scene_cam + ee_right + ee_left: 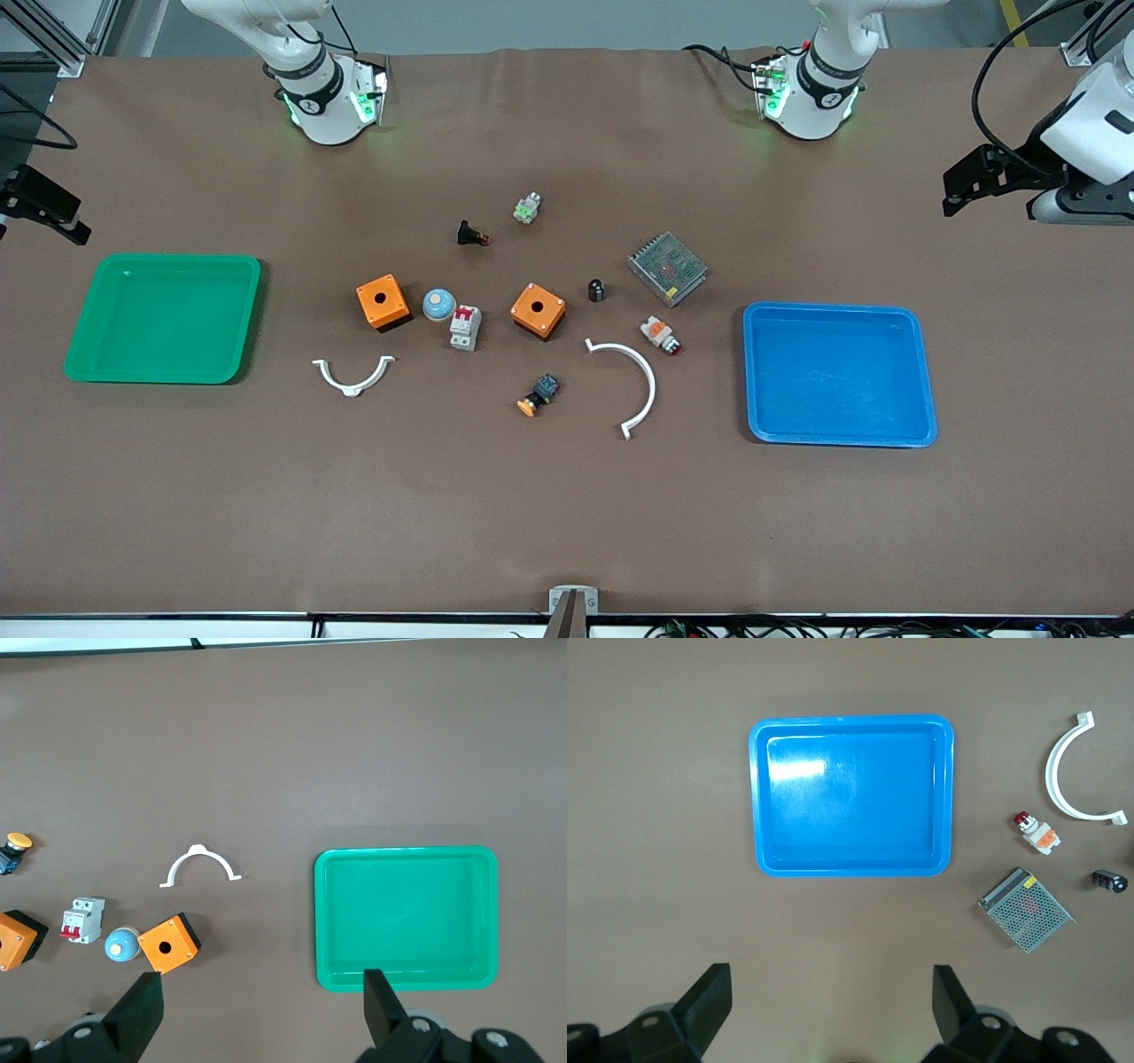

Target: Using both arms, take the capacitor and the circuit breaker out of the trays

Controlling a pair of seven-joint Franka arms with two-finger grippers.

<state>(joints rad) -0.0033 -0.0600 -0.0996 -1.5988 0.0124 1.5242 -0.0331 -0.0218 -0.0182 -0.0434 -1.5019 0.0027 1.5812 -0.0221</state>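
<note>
we see the capacitor (596, 290) lying at ten o'clock of the blue tray (921, 372), just beside the mesh box (668, 268). the breaker (465, 328) lies between two orange boxes (383, 301). the left gripper (833, 992) and right gripper (261, 997) hang wide open at the table's ends, well apart from both, above bare brown table beside each tray.

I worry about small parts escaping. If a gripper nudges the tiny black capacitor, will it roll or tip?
The capacitor looks like a short cylinder standing on end, so a nudge would probably tip it. Once on its round side it would likely roll across the flat table. It seems light, so it may skid too.
</note>
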